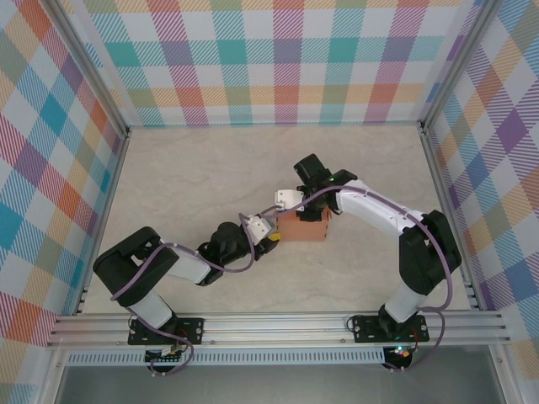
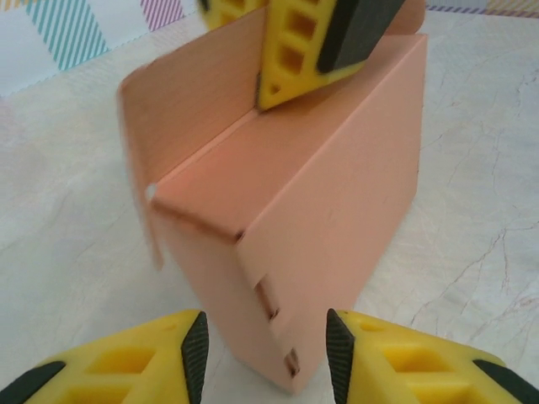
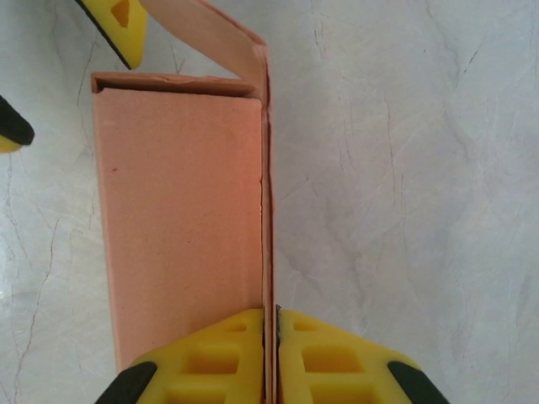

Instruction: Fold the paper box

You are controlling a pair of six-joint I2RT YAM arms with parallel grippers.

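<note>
Salmon-orange paper box [image 3: 177, 219] stands mostly formed; your right gripper [image 3: 271, 318] pinches its raised panel [image 2: 194, 93], left gripper [image 2: 265, 347] half-open around one end; closing remains.

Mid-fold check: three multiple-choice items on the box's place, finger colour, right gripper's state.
1. The salmon-orange cardboard paper box sits: A) between the left gripper and the right gripper; B) on the front rail; C) against the back wall.
2. The fingers are: A) blue; B) yellow; C) white.
3. The right gripper is: A) wide open; B) shut on air; C) shut on a box wall.
Answers: A, it stands between both; B, both wrist views show yellow; C, a thin panel is pinched between them.
</note>
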